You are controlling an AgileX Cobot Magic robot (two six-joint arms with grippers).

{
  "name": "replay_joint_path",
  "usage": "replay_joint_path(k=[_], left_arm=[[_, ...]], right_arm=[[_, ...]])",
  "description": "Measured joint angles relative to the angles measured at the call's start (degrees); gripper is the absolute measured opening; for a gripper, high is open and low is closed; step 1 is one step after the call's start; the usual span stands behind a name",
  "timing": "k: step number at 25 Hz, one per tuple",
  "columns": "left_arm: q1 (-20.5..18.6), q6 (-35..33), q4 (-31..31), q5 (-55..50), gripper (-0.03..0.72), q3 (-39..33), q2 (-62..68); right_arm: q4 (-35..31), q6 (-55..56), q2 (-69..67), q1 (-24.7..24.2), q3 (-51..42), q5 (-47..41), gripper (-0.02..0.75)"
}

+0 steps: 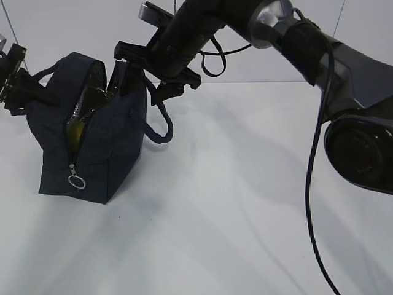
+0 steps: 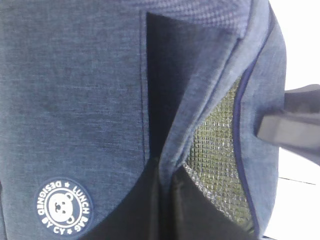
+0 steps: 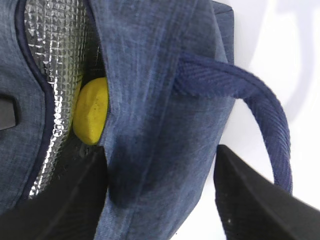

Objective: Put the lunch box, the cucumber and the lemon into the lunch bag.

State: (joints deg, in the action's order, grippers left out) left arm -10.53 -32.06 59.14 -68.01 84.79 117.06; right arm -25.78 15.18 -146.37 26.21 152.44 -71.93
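Note:
The dark navy lunch bag (image 1: 104,141) stands at the left with its top open and its zipper ring pull (image 1: 77,181) hanging down the front. My left gripper (image 1: 24,92) is shut on the bag's left rim; in the left wrist view its fingers (image 2: 145,210) pinch the rim fabric beside the silver lining. My right gripper (image 1: 144,77) is open and straddles the bag's right wall, one finger (image 3: 70,200) inside and the other outside. The yellow lemon (image 3: 91,117) lies inside the bag against the lining. The lunch box and the cucumber are hidden.
The bag's right loop handle (image 1: 161,126) hangs loose outside under my right gripper. The round white logo (image 2: 62,207) shows on the bag's side. The white table (image 1: 245,203) spreads to the right and front of the bag.

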Motion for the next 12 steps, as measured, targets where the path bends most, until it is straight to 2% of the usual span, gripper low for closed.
replay_joint_path(k=[6,9,12], left_arm=[[0.0,0.0,1.05,0.0,-0.009,0.0,0.0],[0.0,0.0,1.18,0.0,-0.009,0.0,0.0],[0.0,0.0,1.82,0.0,-0.009,0.0,0.0]], right_arm=[[0.68,-0.22,0.0,0.0,0.0,0.0,0.501],[1.76,-0.22,0.0,0.0,0.0,0.0,0.432],[1.89,-0.33,0.0,0.0,0.0,0.0,0.309]])
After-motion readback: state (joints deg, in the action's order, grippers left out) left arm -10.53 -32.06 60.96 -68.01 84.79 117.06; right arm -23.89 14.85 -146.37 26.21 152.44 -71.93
